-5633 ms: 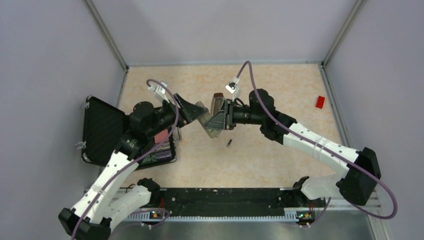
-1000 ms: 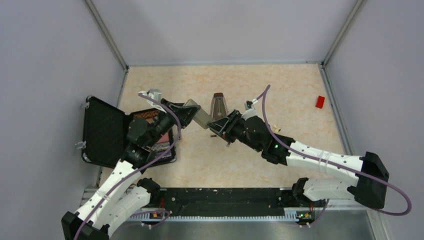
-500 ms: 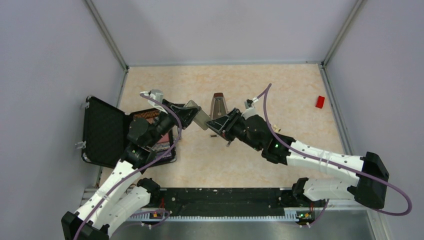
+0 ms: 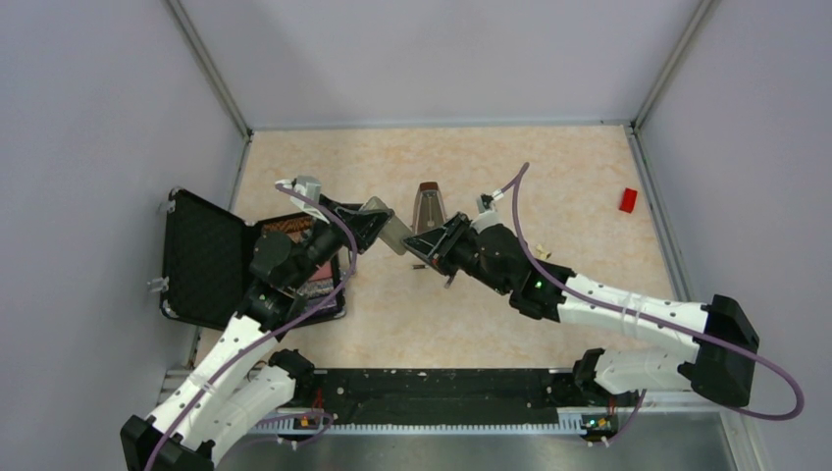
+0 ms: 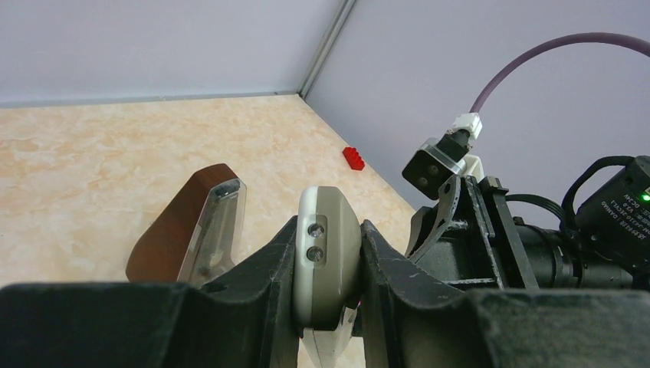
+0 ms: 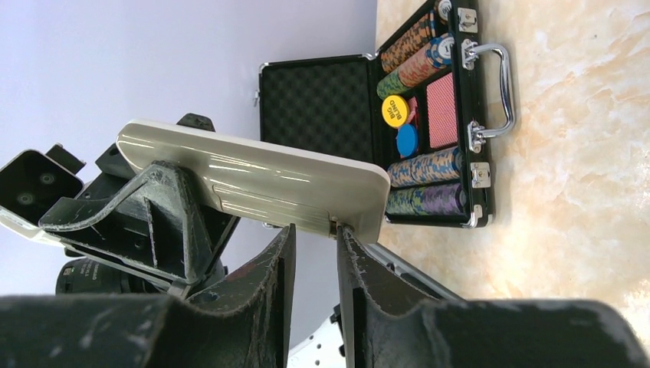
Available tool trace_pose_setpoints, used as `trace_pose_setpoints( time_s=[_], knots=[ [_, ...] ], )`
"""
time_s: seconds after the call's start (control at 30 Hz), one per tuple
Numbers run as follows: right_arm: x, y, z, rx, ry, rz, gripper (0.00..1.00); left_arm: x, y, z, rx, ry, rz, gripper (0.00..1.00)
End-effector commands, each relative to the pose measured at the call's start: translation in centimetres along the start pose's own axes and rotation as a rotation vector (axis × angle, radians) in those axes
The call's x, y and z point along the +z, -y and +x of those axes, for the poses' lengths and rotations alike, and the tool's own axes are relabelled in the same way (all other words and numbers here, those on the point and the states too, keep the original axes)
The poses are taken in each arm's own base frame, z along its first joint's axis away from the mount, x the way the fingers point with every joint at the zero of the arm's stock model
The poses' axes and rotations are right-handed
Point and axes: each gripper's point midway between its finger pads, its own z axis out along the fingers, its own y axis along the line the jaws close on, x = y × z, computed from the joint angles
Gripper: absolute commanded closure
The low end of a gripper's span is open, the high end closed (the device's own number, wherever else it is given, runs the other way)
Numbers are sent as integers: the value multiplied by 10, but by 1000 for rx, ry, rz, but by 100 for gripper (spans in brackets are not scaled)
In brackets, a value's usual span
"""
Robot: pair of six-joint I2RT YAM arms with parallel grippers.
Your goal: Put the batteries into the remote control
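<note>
My left gripper [image 5: 329,228] is shut on the remote control [image 5: 329,253] and holds it in the air, end toward the camera. From above, the remote control [image 4: 390,230] hangs between the two arms, in front of the left gripper [image 4: 371,222]. My right gripper [image 6: 316,228] meets it from below. Both fingertips touch the grey back of the remote control [image 6: 253,180] near its end, with a narrow empty gap between them. One of the batteries [image 4: 449,282] lies on the table beside the right arm. A second small dark piece [image 4: 419,266] lies under the right gripper [image 4: 422,245].
A brown metronome [image 4: 428,206] stands just behind the grippers, close to the remote. An open black case of poker chips [image 4: 211,260] lies at the left under the left arm. A red brick [image 4: 628,200] sits far right. Grey walls close in three sides.
The right gripper's jaws have stayed as they were, but the gripper has turned. The left gripper has turned and closed on the remote.
</note>
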Motion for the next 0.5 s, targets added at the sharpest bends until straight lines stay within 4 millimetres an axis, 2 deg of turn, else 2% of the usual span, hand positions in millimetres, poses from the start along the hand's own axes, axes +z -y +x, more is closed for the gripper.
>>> trace_pose_setpoints(
  time_s=[0.0,0.23,0.47],
  knots=[
    [3,-20,-2,22,7,-48,74,-4,19,-19,6,64,62,100],
    [7,-14,0,26,-2,-34,70,-7,34,-29,-30,86,114,100],
    [9,-15,-1,18,2,-46,72,-8,45,-24,-60,49,175,100]
  ],
)
